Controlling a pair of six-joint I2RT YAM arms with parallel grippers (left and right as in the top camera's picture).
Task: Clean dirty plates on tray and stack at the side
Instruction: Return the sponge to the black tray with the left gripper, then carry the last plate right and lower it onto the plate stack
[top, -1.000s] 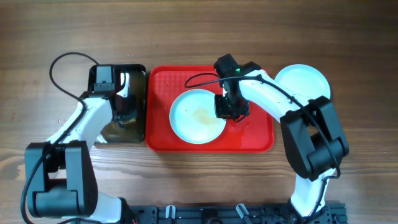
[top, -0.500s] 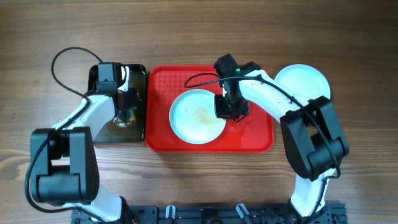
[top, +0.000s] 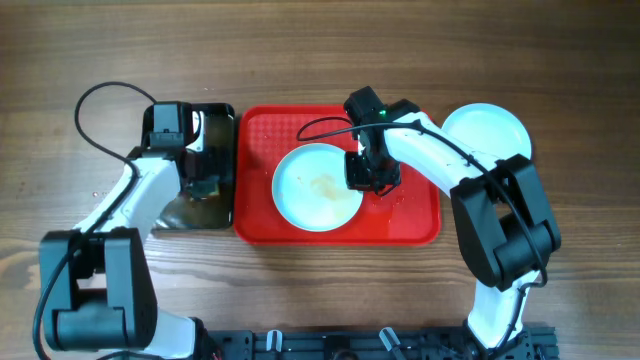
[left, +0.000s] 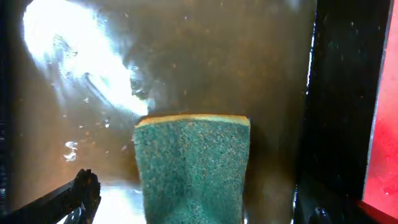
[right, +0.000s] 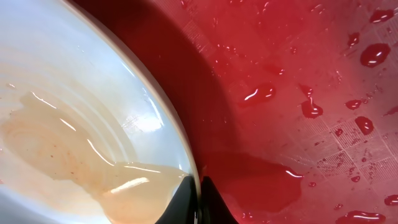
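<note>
A pale plate (top: 305, 190) with an orange-brown smear (top: 322, 184) lies on the red tray (top: 405, 222). My right gripper (top: 368, 174) is shut on its right rim. In the right wrist view the two dark fingertips pinch the plate (right: 74, 74) edge, the right gripper (right: 200, 202) holding beside the watery smear (right: 81, 155), with the wet tray (right: 298, 74) below. Another plate (top: 487, 133) rests on the table right of the tray. My left gripper (top: 203, 185) hangs open over the green sponge (left: 193, 168), its fingers (left: 81, 194) standing apart from the sponge's sides.
The sponge sits in a black tray (top: 222, 118) holding brownish water, directly left of the red tray; its dark wall (left: 339, 93) separates the two. A black cable (top: 95, 105) loops over the wooden table behind the left arm.
The left gripper's jaws were partly open over the sponge a moment ago and now stand wide; the left arm swung back outward. The right arm and plate have not moved.
</note>
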